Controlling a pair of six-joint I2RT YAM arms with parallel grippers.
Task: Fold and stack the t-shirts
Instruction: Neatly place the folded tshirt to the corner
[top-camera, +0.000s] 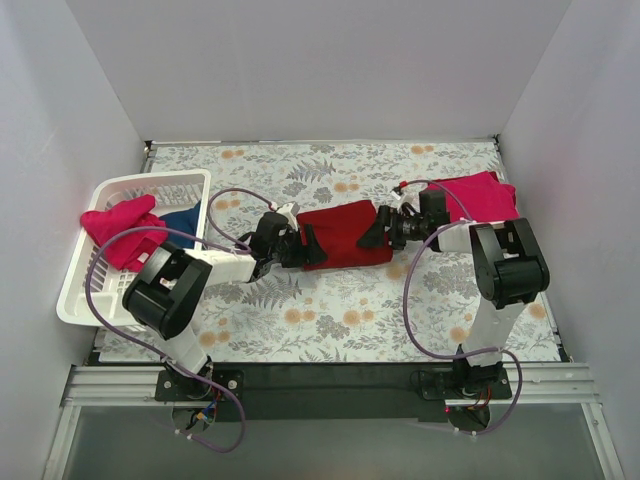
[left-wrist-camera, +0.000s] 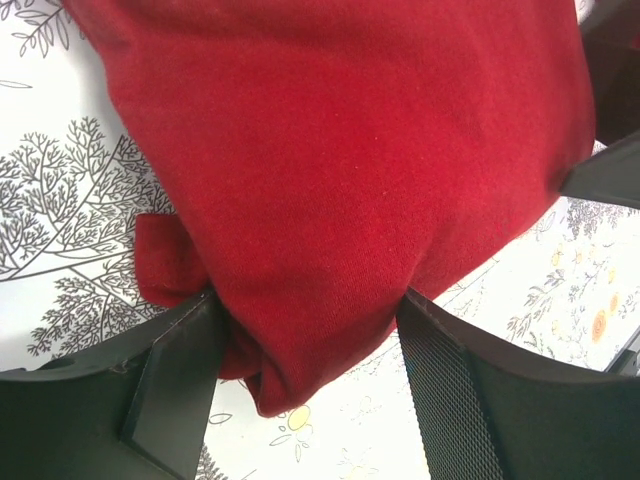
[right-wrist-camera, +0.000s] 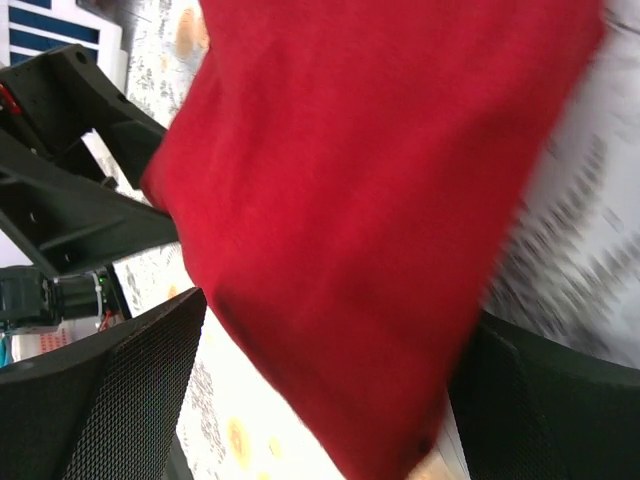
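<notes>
A folded dark red t-shirt (top-camera: 340, 235) lies on the flowered table in the middle. My left gripper (top-camera: 308, 248) is at its left end, and its fingers (left-wrist-camera: 180, 370) press a bunched corner of the dark red shirt (left-wrist-camera: 350, 180) from both sides. My right gripper (top-camera: 377, 229) is at the shirt's right end, open, with the cloth (right-wrist-camera: 370, 220) between its wide-apart fingers (right-wrist-camera: 130, 390) and a gap at one finger. A bright pinkish-red t-shirt (top-camera: 482, 195) lies folded at the back right. Another pinkish-red shirt (top-camera: 122, 230) and a navy blue one (top-camera: 182, 219) lie in the basket.
The white slatted basket (top-camera: 150, 185) stands at the table's left edge. Purple cables loop from both arms over the table. White walls close in the back and both sides. The right wrist view is blurred.
</notes>
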